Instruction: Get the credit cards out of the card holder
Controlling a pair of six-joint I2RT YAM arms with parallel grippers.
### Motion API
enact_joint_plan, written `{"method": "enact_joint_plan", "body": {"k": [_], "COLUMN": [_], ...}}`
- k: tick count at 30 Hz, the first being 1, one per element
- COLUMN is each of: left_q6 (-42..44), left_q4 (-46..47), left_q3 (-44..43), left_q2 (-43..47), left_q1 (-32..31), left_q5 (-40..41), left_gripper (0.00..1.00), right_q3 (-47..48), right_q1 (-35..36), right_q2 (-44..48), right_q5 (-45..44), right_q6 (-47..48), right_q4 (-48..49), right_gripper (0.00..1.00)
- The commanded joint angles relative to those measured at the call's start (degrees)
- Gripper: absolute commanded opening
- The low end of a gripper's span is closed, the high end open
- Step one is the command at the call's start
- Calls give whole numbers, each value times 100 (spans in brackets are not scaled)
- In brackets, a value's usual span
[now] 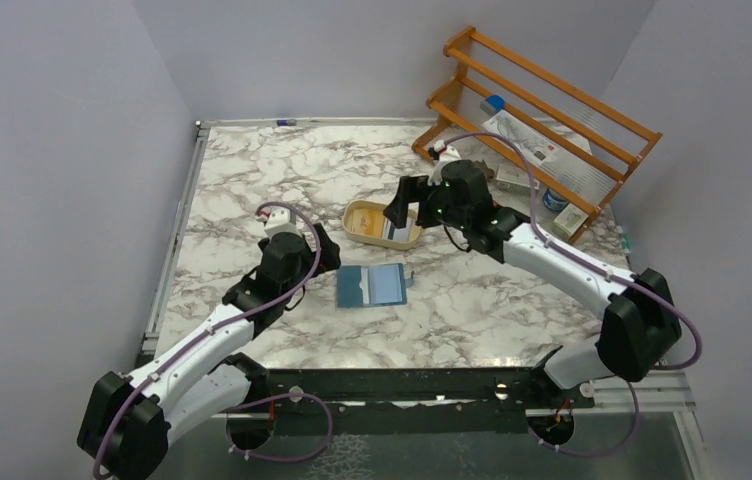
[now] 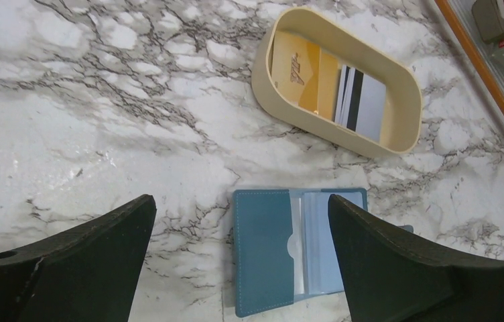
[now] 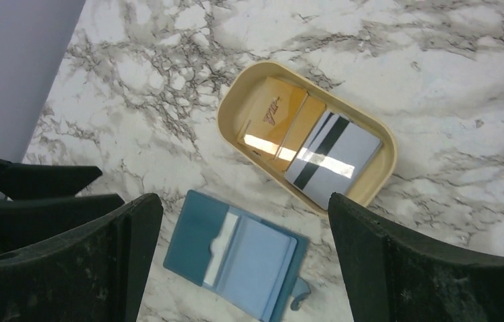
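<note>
The teal-blue card holder (image 1: 372,286) lies open and flat on the marble table, with its paler blue pockets up (image 2: 283,248) (image 3: 236,255). A pale strip shows at its left pocket's notch; I cannot tell whether it is a card. The credit cards lie in the tan oval dish (image 1: 357,215): a yellow-orange one (image 2: 299,70) (image 3: 276,114) and a pale one with a dark stripe (image 2: 363,104) (image 3: 333,157). My left gripper (image 1: 324,243) (image 2: 240,201) hangs open to the left of the holder. My right gripper (image 1: 404,207) (image 3: 244,201) hovers open over the dish. Neither holds anything.
A wooden rack (image 1: 542,110) holding small packets stands at the back right, close behind the right arm. The dish's rim (image 2: 263,74) (image 3: 232,114) sits just beyond the holder. A metal rail (image 1: 180,210) runs along the table's left edge, with walls on three sides.
</note>
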State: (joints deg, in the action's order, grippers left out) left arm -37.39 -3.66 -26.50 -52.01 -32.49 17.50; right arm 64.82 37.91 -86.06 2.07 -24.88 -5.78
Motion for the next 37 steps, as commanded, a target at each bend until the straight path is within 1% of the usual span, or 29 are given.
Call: {"method": "enact_joint_plan", "body": {"k": [1, 3, 8, 12, 16, 19, 25, 37], "left_q6": [370, 366, 343, 290, 250, 226, 258, 310], "left_q4": [-407, -403, -407, -353, -392, -420, -306, -319], "left_q3": [-364, -382, -408, -366, -371, -403, -393, -349], "left_q2": [101, 149, 263, 394, 380, 307, 344, 549], "left_q1": [256, 358, 671, 982, 1093, 1113, 1130, 1131], "left_q5": [157, 86, -184, -401, -411, -407, -417, -337], "left_gripper": [99, 99, 99, 99, 99, 99, 99, 99], "right_q3": [-603, -902, -1427, -2005, -2778, -3137, -3231, -3259], "right_q1": [26, 28, 29, 29, 23, 25, 23, 24], "right_q2": [799, 1105, 1920, 2729, 3522, 3938, 4056, 4051], "right_q5": [-563, -628, -1245, -1427, -1509, -1616, -1905, -1803], "right_q6": [188, 265, 317, 255, 89, 39, -58, -157], "right_q4": [344, 311, -30, -132, 85, 168, -76, -102], "right_gripper": [100, 100, 100, 100, 100, 100, 100, 100]}}
